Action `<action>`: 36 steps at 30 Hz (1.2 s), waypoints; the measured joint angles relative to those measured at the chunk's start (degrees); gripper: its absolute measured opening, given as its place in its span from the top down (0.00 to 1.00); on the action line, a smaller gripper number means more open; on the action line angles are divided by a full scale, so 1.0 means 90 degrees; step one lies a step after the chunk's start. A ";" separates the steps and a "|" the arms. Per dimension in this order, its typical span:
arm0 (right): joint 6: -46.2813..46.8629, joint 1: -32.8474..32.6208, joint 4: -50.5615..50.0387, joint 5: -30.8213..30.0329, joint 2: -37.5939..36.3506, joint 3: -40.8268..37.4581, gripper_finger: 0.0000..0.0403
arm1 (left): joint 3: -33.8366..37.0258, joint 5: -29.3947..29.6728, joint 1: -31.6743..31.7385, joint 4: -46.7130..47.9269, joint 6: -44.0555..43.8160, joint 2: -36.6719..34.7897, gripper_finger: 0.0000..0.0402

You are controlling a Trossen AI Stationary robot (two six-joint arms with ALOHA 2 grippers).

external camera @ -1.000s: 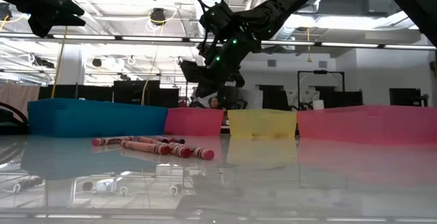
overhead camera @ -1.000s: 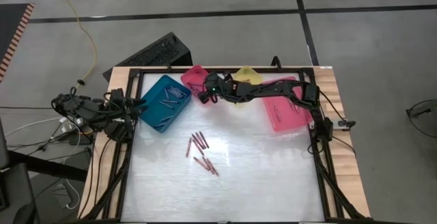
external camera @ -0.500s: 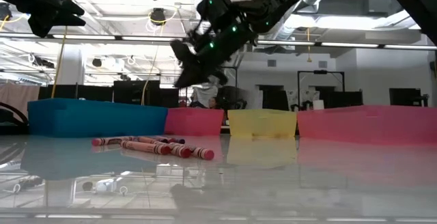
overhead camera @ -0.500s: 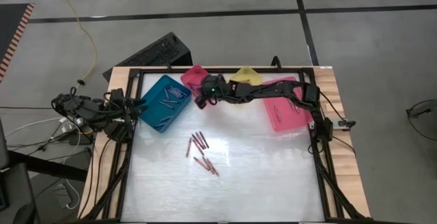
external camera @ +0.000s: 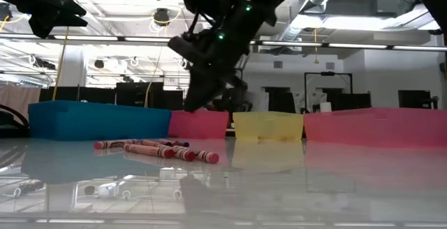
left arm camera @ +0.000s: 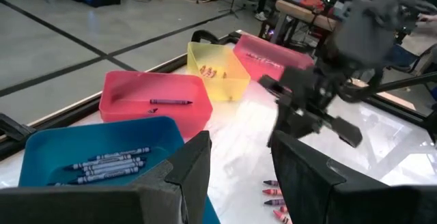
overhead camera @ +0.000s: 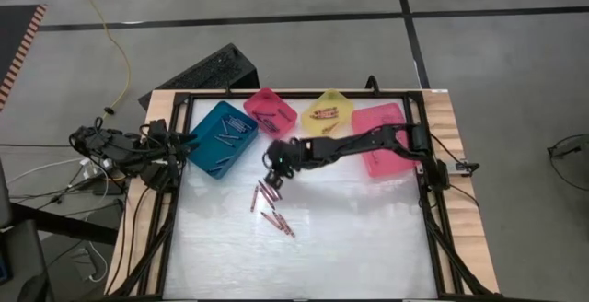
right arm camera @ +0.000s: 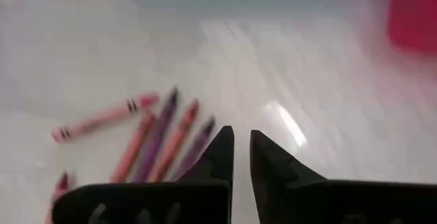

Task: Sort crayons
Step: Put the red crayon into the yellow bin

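High view | bins (overhead camera: 222, 138): four | right claw (overhead camera: 273, 175) above crayons (overhead camera: 269, 193)

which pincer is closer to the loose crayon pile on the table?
Right. The right pincer hovers just above the crayon pile, at its far end. The left pincer sits parked at the table's left edge beside the teal bin.

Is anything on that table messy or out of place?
Only the loose crayons: a small scattered heap lying at mixed angles on the bare table, outside the bins. The right gripper hangs just above them, nearly closed and empty. Nothing looks spilled or broken.
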State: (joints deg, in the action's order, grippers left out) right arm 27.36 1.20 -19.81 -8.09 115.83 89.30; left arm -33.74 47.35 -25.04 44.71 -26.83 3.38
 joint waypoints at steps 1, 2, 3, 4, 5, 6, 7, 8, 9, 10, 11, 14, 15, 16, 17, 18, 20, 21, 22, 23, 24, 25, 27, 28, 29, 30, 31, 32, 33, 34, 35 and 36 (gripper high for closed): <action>0.0160 -0.0099 -0.0250 -0.0139 0.0000 0.0000 0.89 | 0.0000 0.0000 0.0000 0.0002 0.0000 0.0000 0.64; 0.0305 -0.0195 -0.0430 -0.0257 0.0000 0.0000 0.89 | 0.0000 0.0000 0.0001 0.0002 0.0000 0.0000 0.64; 0.0436 -0.0287 -0.0520 -0.0366 0.0000 0.0000 0.89 | 0.0000 0.0000 0.0000 0.0000 0.0000 0.0000 0.64; 0.0529 -0.0370 -0.0541 -0.0446 0.0001 0.0000 0.89 | 0.0000 0.0000 0.0002 0.0002 -0.0014 0.0000 0.64; 0.0590 -0.0447 -0.0532 -0.0507 0.0000 0.0000 0.89 | 0.0000 0.0000 0.0002 0.0002 -0.0055 0.0000 0.64; 0.0623 -0.0522 -0.0506 -0.0580 0.0001 0.0000 0.89 | 0.0000 0.0000 0.0000 0.0000 -0.0095 0.0000 0.64; 0.0628 -0.0590 -0.0441 -0.0655 0.0000 0.0000 0.89 | 0.0000 0.0000 0.0001 0.0000 -0.0113 0.0000 0.64; 0.0632 -0.0652 -0.0360 -0.0789 0.0000 0.0000 0.89 | 0.0000 0.0000 0.0002 0.0002 -0.0121 0.0000 0.64; 0.0636 -0.0715 -0.0294 -0.0957 0.0015 0.0000 0.89 | 0.0000 0.0000 0.0000 0.0002 -0.0122 0.0000 0.64; 0.0647 -0.0770 -0.0220 -0.1122 0.0053 0.0000 0.89 | 0.0000 0.0000 0.0002 0.0000 -0.0132 0.0000 0.64; 0.0654 -0.0823 -0.0167 -0.1283 0.0064 0.0000 0.89 | 0.0000 0.0000 0.0000 0.0000 -0.0157 0.0000 0.64; 0.0951 -0.0935 -0.0109 -0.1704 0.0201 -0.0005 0.89 | 0.0000 0.0000 0.0001 0.0000 -0.0168 -0.0002 0.64; 0.1066 -0.0948 -0.0045 -0.1774 0.0258 0.0000 0.89 | 0.0000 0.0000 0.0000 0.0005 -0.0168 -0.0002 0.64; 0.1120 -0.0968 -0.0063 -0.1802 0.0291 -0.0001 0.89 | 0.0000 0.0000 0.0000 0.0004 -0.0169 -0.0002 0.64; 0.1129 -0.0980 -0.0118 -0.1793 0.0329 -0.0020 0.89 | 0.0000 0.0000 0.0000 0.0003 -0.0168 -0.0002 0.64; 0.1135 -0.0999 -0.0066 -0.1784 0.0424 -0.0025 0.89 | 0.0000 0.0002 0.0001 0.0004 -0.0168 -0.0002 0.64; 0.1153 -0.1028 0.0107 -0.1734 0.0511 0.0002 0.89 | 0.0000 -0.0003 0.0000 0.0005 -0.0163 -0.0002 0.64; 0.1150 -0.1052 0.0064 -0.1723 0.0520 0.0000 0.89 | -0.0002 -0.0001 0.0000 0.0005 -0.0154 -0.0002 0.64; 0.1150 -0.1072 0.0050 -0.1713 0.0527 -0.0012 0.89 | -0.0002 0.0002 0.0001 0.0008 -0.0153 -0.0002 0.64; 0.1153 -0.1096 0.0179 -0.1710 0.0571 -0.0006 0.89 | -0.0002 0.0001 0.0000 0.0037 -0.0158 0.0000 0.64; 0.1158 -0.1100 0.0199 -0.1717 0.0578 0.0007 0.89 | -0.0002 0.0004 0.0000 0.0072 -0.0163 0.0000 0.64; 0.1154 -0.1101 0.0156 -0.1720 0.0578 0.0005 0.89 | -0.0002 0.0008 0.0000 0.0083 -0.0163 -0.0002 0.64; 0.1149 -0.1099 0.0116 -0.1723 0.0580 -0.0010 0.89 | -0.0002 0.0010 0.0000 0.0094 -0.0165 0.0000 0.64; 0.1150 -0.1094 0.0157 -0.1728 0.0580 -0.0009 0.89 | -0.0002 0.0010 0.0002 0.0097 -0.0165 -0.0002 0.64; 0.1148 -0.1091 0.0157 -0.1734 0.0581 -0.0007 0.89 | -0.0002 0.0016 0.0000 0.0095 -0.0165 -0.0002 0.64; 0.1148 -0.1087 0.0162 -0.1734 0.0583 -0.0007 0.89 | -0.0002 0.0024 0.0002 0.0095 -0.0165 -0.0002 0.64; 0.1148 -0.1084 0.0173 -0.1734 0.0587 -0.0007 0.89 | -0.0002 0.0027 0.0001 0.0098 -0.0165 0.0000 0.64; 0.1145 -0.1084 0.0162 -0.1734 0.0594 -0.0007 0.89 | -0.0002 0.0027 0.0000 0.0101 -0.0165 0.0000 0.64; 0.1145 -0.1088 0.0159 -0.1728 0.0599 -0.0020 0.89 | -0.0002 0.0029 0.0002 0.0097 -0.0165 -0.0002 0.64; 0.1143 -0.1092 0.0224 -0.1700 0.0600 -0.0068 0.89 | -0.0002 0.0029 0.0002 0.0100 -0.0165 -0.0002 0.64; 0.1136 -0.1094 0.0265 -0.1663 0.0600 -0.0112 0.89 | -0.0002 0.0029 0.0000 0.0102 -0.0165 -0.0002 0.64; 0.1129 -0.1094 0.0313 -0.1625 0.0600 -0.0154 0.89 | -0.0002 0.0029 0.0002 0.0100 -0.0165 -0.0002 0.64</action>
State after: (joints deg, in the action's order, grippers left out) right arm 37.53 -8.64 -16.99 -22.71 121.23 87.91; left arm -33.76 47.62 -25.02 45.61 -28.32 3.36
